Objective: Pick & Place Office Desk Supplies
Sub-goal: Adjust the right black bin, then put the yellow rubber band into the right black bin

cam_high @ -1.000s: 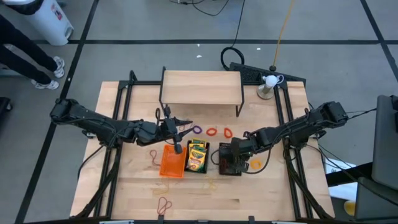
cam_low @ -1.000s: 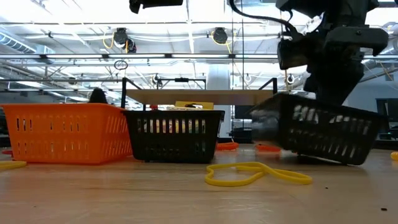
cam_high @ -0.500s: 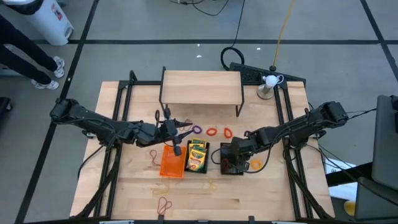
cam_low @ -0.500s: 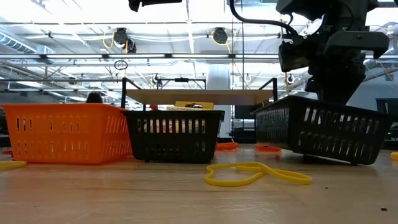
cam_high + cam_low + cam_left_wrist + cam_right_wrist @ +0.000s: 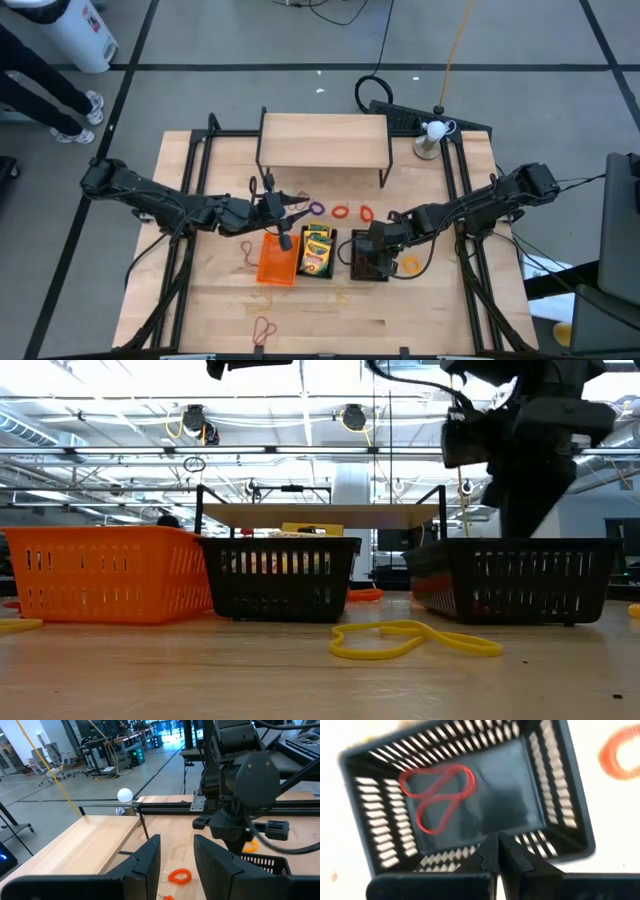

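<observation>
- A black mesh tray [image 5: 372,257] is set flat on the table [image 5: 430,310], at 3 o'clock of the crayon tray [image 5: 318,250]; a red rubber band [image 5: 437,792] is seen lying inside it
- Its rim is pinched by the fully closed right gripper [image 5: 496,851]
- At 9 o'clock of the crayon tray the orange tray [image 5: 277,260] is placed, touching it
- The left gripper [image 5: 176,857] is held part-open and empty above the orange tray's 12 o'clock end

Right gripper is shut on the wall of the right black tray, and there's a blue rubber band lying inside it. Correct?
Not quite: the band is red, not blue. The right wrist view shows a red rubber band on the floor of the black tray, with the right gripper shut on its wall.
</observation>
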Robot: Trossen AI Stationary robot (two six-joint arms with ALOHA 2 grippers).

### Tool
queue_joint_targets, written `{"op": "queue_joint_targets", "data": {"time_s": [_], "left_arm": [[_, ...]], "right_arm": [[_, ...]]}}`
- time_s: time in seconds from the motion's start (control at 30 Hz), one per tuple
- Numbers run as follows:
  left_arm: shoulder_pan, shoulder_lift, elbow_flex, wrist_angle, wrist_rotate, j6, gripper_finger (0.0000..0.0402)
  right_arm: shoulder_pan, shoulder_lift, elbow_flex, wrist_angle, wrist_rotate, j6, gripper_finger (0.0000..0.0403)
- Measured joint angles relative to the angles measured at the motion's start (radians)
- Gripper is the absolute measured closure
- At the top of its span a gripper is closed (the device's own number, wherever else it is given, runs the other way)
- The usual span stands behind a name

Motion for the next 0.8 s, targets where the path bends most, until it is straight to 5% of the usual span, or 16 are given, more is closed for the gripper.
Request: {"op": "queue_joint_targets", "data": {"time_s": [0.3,0.6,0.8], "left_arm": [[0.0,0.0,0.0,0.001,-0.003,0.026,0.0282],[0.027,0.0,0.0,0.009,-0.007,0.05,0.0282],[0.066,0.0,0.0,0.009,-0.011,0.074,0.0282]], "right_arm": [[-0.006,-0.033,0.0,0.208,0.049,-0.161,0.0403],[-0.133,-0.134,0.0,0.18,0.136,-0.304,0.0398],[-0.243,-0.142,0.0,0.152,0.132,-0.38,0.0352]]}}
